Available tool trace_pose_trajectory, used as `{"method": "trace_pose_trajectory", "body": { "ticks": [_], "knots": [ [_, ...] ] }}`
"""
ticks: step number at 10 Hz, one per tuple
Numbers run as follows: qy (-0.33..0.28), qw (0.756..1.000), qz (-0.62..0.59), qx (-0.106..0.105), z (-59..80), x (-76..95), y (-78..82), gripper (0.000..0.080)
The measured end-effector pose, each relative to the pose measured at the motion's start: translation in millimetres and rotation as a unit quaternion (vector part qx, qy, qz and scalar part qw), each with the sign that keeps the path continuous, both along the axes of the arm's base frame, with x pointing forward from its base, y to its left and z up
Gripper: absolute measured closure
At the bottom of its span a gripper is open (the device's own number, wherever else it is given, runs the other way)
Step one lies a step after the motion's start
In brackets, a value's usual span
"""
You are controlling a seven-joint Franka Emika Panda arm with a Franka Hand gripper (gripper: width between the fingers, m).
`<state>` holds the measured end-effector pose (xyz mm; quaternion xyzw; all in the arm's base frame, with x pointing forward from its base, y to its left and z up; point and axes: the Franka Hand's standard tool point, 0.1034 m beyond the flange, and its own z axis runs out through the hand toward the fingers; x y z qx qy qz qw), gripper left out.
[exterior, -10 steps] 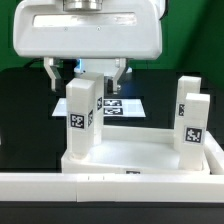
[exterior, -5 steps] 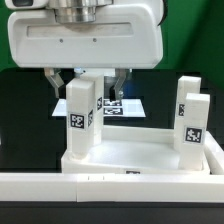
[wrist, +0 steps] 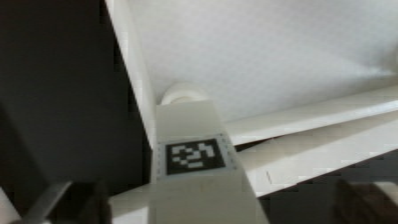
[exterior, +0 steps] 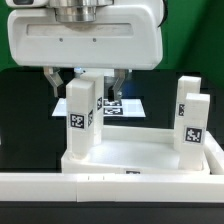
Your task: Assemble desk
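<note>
The white desk slab (exterior: 140, 155) lies flat with a rim. One square leg (exterior: 82, 115) with a tag stands upright at its corner on the exterior view's left. Two more tagged legs (exterior: 191, 118) stand upright close together at the exterior view's right edge. My gripper (exterior: 85, 92) is open, with one finger on each side of the left leg's top and a gap on each side. In the wrist view the same leg (wrist: 187, 150) rises from the slab (wrist: 267, 60) between my dark fingers (wrist: 48, 205). The fourth leg stands just behind the left leg.
The long white border rail (exterior: 100, 187) runs along the front of the slab. The marker board (exterior: 128, 106) lies on the black table behind the slab, partly hidden by my gripper.
My gripper has come down a little around the left leg's top over the first half second, then held still. The legs and slab have not moved.
</note>
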<state>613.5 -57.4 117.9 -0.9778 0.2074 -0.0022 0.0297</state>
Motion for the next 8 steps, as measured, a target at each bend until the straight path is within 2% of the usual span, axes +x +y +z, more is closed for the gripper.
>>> {"method": "trace_pose_trajectory", "body": {
  "ticks": [2, 3, 4, 6, 8],
  "knots": [
    [0.003, 0.998, -0.059, 0.001, -0.2, 0.0, 0.0, 0.0462],
    [0.006, 0.995, -0.1, 0.002, -0.3, -0.1, 0.4, 0.0462],
    [0.008, 0.992, -0.128, 0.002, -0.4, -0.1, 0.4, 0.0512],
    [0.011, 0.981, -0.193, 0.004, -0.7, -0.1, 0.5, 0.0512],
    [0.016, 0.949, -0.316, 0.013, -1.3, 2.9, -1.3, 0.0512]
  ]
}}
